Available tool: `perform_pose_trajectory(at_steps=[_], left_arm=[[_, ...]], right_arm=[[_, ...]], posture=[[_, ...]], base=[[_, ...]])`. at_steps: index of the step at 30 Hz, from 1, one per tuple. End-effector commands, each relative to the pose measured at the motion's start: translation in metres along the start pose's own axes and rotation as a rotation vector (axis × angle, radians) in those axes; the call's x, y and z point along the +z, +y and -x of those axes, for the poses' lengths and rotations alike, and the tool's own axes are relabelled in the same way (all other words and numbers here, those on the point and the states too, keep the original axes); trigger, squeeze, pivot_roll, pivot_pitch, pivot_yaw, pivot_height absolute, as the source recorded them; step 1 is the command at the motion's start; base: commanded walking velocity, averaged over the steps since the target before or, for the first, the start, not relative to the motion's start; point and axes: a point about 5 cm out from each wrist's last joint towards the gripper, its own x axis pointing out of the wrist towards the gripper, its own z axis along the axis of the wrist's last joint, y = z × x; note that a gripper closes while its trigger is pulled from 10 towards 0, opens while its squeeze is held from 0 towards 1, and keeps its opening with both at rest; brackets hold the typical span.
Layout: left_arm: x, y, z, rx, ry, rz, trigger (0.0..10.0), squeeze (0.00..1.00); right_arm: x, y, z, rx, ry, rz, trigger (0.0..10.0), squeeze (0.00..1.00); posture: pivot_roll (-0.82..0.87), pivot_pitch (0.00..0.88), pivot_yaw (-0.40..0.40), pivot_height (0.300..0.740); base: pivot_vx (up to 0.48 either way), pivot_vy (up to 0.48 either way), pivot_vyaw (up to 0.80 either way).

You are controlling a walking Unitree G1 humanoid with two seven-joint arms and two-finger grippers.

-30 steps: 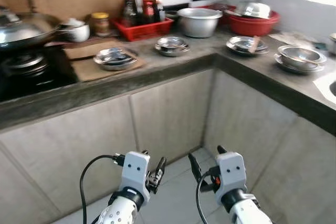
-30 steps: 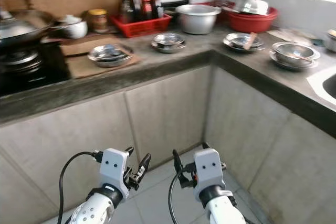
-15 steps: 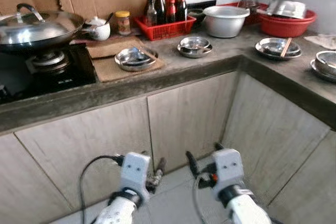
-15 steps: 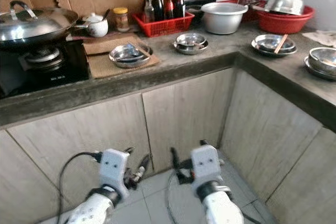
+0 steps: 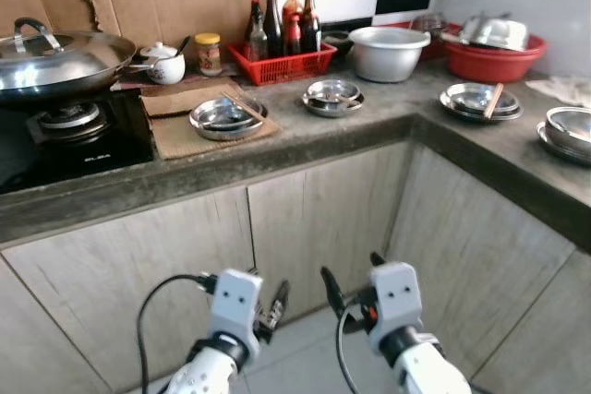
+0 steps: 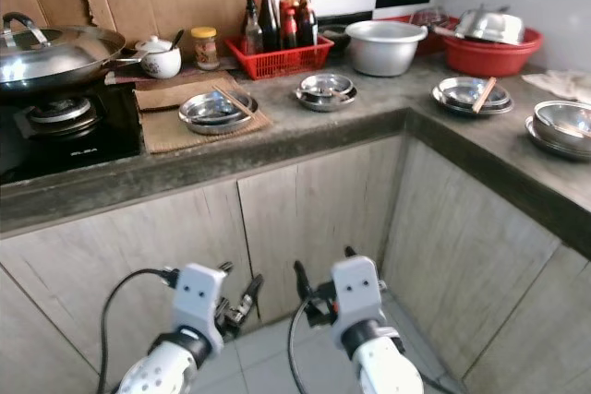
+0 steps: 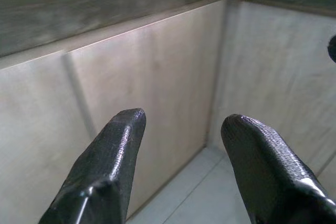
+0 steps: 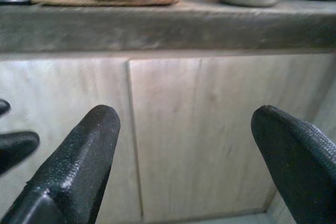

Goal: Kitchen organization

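Note:
Both grippers hang low in front of the wooden cabinet doors (image 5: 314,209), below the grey L-shaped counter (image 5: 305,140). My left gripper (image 5: 270,285) is open and holds nothing, as the left wrist view (image 7: 184,124) confirms. My right gripper (image 5: 351,274) is open too, its fingers wide apart (image 8: 186,114). On the counter lie a stack of steel plates with chopsticks (image 5: 227,117) on a brown mat, a steel dish (image 5: 333,97), a large steel bowl (image 5: 389,51) and a steel plate with chopsticks (image 5: 479,101).
A lidded wok (image 5: 55,57) sits on the black stove (image 5: 83,145) at the left. Behind stand a white teapot (image 5: 166,64), a jar (image 5: 210,53) and a red basket of bottles (image 5: 284,60). A red basin (image 5: 496,43) and steel bowls (image 5: 568,126) are on the right arm of the counter.
The whole picture has shifted and sharpened, so the camera has moved and now shows more of the stove side. Both grippers stay low and open.

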Motion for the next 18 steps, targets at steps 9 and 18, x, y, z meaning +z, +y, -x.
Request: perform_pose_trajectory(at_steps=[9,18], left_arm=[[0.0041,-0.0071,-0.0035,-0.022,-0.019,-0.001,10.0,0.00],[0.0039,-0.0064,-0.0041,-0.022,-0.018,-0.005,10.0,0.00]], right_arm=[[-0.0026,-0.0052,0.0001,-0.009,0.012,0.009,10.0,0.00],[-0.0021,-0.0039,-0.0026,0.003,0.007,0.016,10.0,0.00]], posture=[[0.03,0.000,-0.031,0.740],[0.03,0.000,-0.027,0.740]], base=[[0.329,0.000,0.00],[0.333,0.000,0.00]])
